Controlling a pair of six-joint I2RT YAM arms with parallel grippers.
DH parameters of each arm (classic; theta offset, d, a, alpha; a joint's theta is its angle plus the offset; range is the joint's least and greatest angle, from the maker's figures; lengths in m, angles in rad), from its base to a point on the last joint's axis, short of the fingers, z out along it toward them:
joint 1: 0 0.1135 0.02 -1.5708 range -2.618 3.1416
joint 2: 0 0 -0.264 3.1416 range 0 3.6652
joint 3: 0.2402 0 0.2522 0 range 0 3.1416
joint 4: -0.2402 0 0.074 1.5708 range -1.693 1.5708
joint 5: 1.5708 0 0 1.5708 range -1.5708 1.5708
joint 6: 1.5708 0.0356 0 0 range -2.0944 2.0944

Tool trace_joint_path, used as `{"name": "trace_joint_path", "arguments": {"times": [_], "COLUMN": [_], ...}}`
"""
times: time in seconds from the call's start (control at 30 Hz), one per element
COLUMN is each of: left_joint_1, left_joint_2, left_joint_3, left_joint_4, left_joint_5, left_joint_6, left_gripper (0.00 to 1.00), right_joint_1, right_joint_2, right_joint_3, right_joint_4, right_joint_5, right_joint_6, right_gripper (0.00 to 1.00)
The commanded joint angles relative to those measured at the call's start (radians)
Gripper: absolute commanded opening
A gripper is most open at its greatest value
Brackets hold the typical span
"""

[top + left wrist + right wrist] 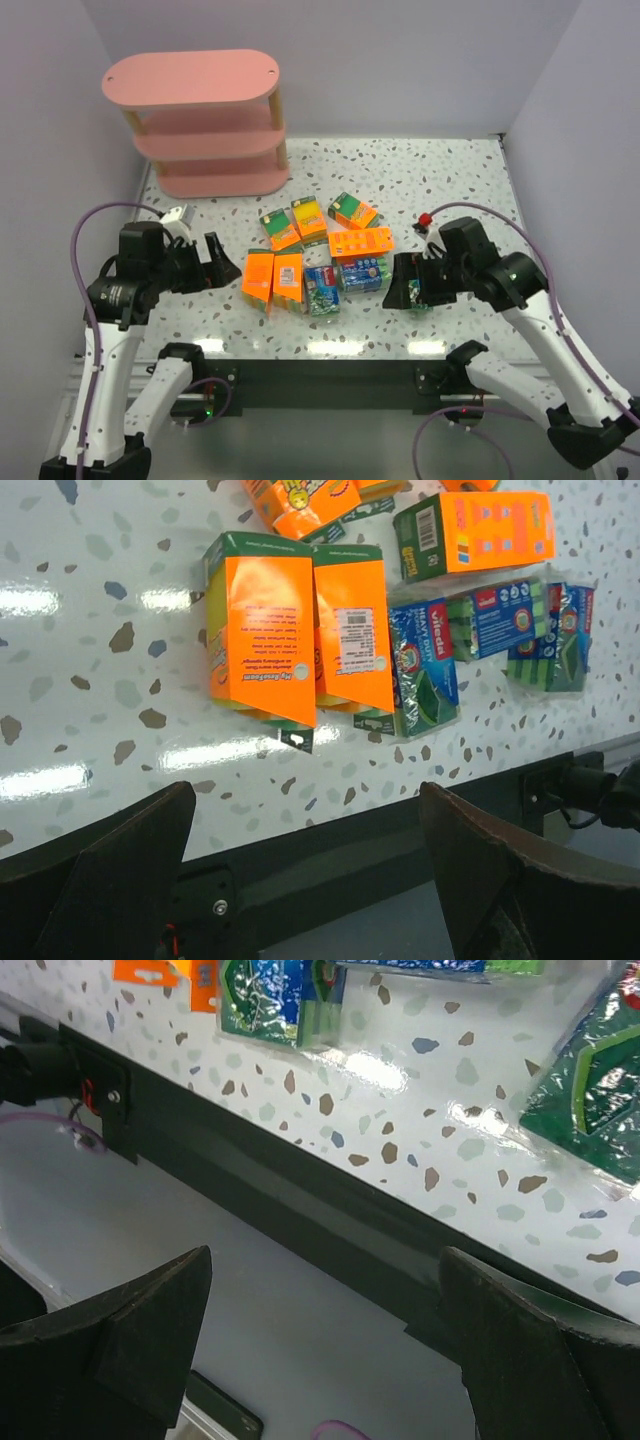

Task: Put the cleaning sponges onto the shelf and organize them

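The pink three-tier shelf (190, 120) stands at the far left of the table, and I see nothing on its boards. The cleaning sponges lie in a cluster mid-table. Two orange packs (258, 277) (288, 278) lie side by side at the front, with blue-green packs (322, 288) (365, 272) to their right. More orange packs (280, 228) (361, 242) lie behind. My left gripper (225, 262) is open and empty, just left of the cluster. My right gripper (392, 283) is open and empty, just right of it. The left wrist view shows the orange packs (262, 635) and a blue-green pack (422, 665). The right wrist view shows a blue-green pack (270, 995).
The speckled table (450, 180) ends in a dark front rail (400, 820), which also shows in the right wrist view (300, 1190). A small red thing (426, 218) sits by the right arm. Pale grey walls close in the back and both sides.
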Motion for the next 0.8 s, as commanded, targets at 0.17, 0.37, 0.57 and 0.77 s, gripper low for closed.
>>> {"name": "trace_joint_path", "arguments": {"times": [0.17,0.37,0.57,0.77], "left_joint_1": [-0.070,-0.116,-0.116,-0.116], "left_joint_2": [0.080,0.147,0.224,0.129], "left_joint_3": [-0.111,-0.166,-0.174,-0.062], "left_joint_4": [0.049,0.184,0.264,0.207], "left_joint_5": [-0.090,-0.065,-0.113,-0.245], "left_joint_6": [0.064,0.072,0.089,0.019], "left_gripper": [1.00,1.00,0.97,0.92], "right_joint_1": [0.312,0.530,0.652,0.745], "right_joint_2": [0.098,0.230,0.313,0.468], "right_joint_3": [0.036,0.125,0.182,0.274], "right_joint_4": [0.070,0.093,0.132,0.219], "right_joint_5": [0.207,0.358,0.492,0.585], "right_joint_6": [0.117,0.208,0.337,0.360], "right_gripper": [0.99,0.99,0.81,0.00]}}
